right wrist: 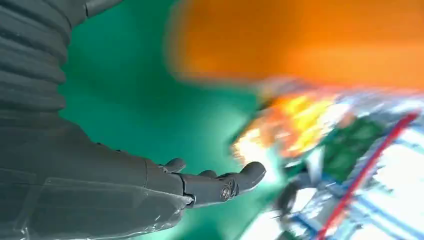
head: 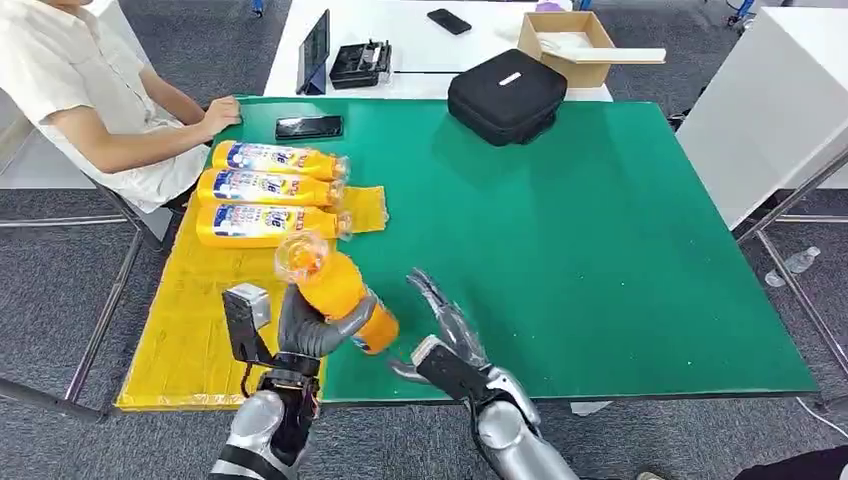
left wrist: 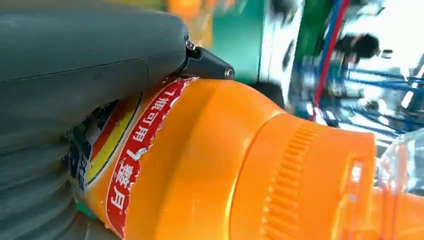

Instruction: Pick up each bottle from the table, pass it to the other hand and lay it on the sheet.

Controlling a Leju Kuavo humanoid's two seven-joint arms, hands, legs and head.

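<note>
The green table (head: pixel 620 230) carries a yellow sheet (head: pixel 180 330) along its left side, with three bottles (head: pixel 268 190) lying in a row at the sheet's far end. A fourth bottle (head: pixel 335 290) is off the table, wrapped in the fingers of the left hand (head: pixel 305 335) above the sheet's right edge. The right hand (head: pixel 450 335) hovers just beside it, fingers spread and holding nothing. To finish well, swing the bottle left and lay it parallel to the row, just nearer than the third.

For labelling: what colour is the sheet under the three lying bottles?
Yellow sheet; clearest in the head view, beneath the three orange bottles.
</note>
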